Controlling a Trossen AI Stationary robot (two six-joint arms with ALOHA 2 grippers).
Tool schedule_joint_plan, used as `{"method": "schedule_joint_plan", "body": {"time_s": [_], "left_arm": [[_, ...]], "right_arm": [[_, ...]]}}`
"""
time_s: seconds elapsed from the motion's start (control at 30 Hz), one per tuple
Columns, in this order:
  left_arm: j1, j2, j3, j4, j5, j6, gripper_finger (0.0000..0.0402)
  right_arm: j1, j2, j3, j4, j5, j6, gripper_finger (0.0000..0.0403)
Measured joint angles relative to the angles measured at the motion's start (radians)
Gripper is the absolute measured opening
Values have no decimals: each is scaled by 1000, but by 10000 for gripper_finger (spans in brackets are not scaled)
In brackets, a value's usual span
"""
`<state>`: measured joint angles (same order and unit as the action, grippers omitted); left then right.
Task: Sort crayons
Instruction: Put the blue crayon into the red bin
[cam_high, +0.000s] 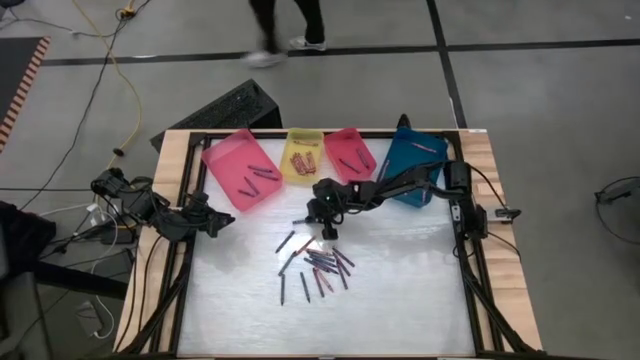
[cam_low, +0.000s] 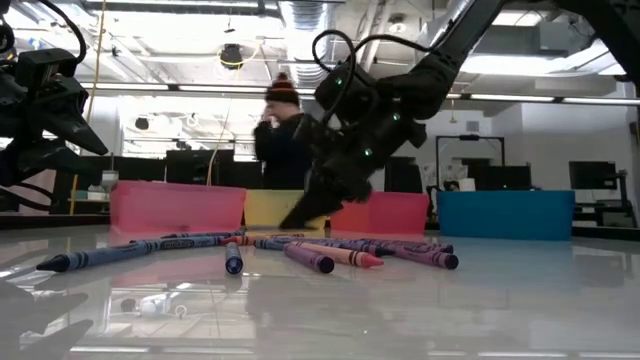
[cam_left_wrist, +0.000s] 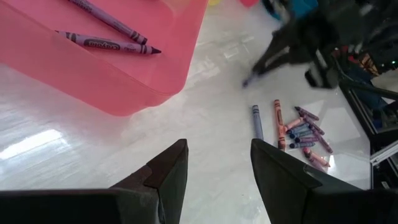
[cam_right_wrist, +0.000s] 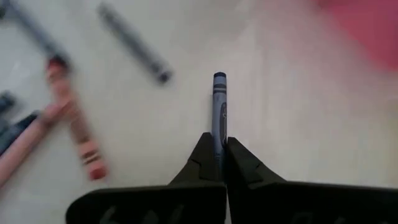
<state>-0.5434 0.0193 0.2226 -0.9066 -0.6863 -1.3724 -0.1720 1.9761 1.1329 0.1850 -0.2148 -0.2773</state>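
Between the right tool's (cam_right_wrist: 217, 163) closed tips sits one dark blue crayon (cam_right_wrist: 219, 109), pinched at its rear end and pointing straight out ahead of the tool. Just under and beside the tool, the loose crayons (cam_high: 318, 262) lie scattered on the glossy white counter (cam_high: 400, 300), some touching in a small heap, a few single ones apart at its edge. In the low view the tool hangs just above this heap and the counter mirrors the sticks.

Beyond the tool, along the counter's far edge, stand four trays: pink tray (cam_high: 240, 168), yellow tray (cam_high: 303, 156), red tray (cam_high: 349, 152) and blue tray (cam_high: 414, 165). The pink one holds a few purple crayons (cam_left_wrist: 107, 43); the yellow and red ones also hold sticks.

Well off to the side, the left tool (cam_left_wrist: 214, 168) waits near the pink tray, its tips apart and holding nothing.

Past the counter is grey floor with dark lines and a yellow cable (cam_high: 125, 90). A person (cam_low: 283, 135) stands behind the trays, under ceiling lights, with monitors along the back wall.
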Motion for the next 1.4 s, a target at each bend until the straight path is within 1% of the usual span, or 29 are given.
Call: {"method": "schedule_joint_plan", "body": {"time_s": [0.27, 0.37, 0.6, 0.73, 0.83, 1.07, 1.23, 1.4], "left_arm": [[0, 0, 0, 0, 9, 0, 165], [0, 0, 0, 0, 10, 0, 165], [0, 0, 0, 0, 10, 0, 165], [0, 0, 0, 0, 11, 0, 165], [0, 0, 0, 0, 11, 0, 165], [0, 0, 0, 0, 11, 0, 165], [0, 0, 0, 0, 11, 0, 165], [0, 0, 0, 0, 10, 0, 165]], "right_arm": [[-50, -144, 13, -28, 49, 0, 6], [-79, -207, 15, -34, 92, 0, 6], [-164, -299, 16, -115, 272, 3, 11], [-215, -310, 16, -198, 410, 66, 15], [-254, -306, 16, -275, 463, 121, 14], [-335, -302, 16, -418, 479, 287, 14], [-367, -298, 16, -423, 479, 341, 14], [-364, -266, 8, -411, 471, 356, 14]]}}
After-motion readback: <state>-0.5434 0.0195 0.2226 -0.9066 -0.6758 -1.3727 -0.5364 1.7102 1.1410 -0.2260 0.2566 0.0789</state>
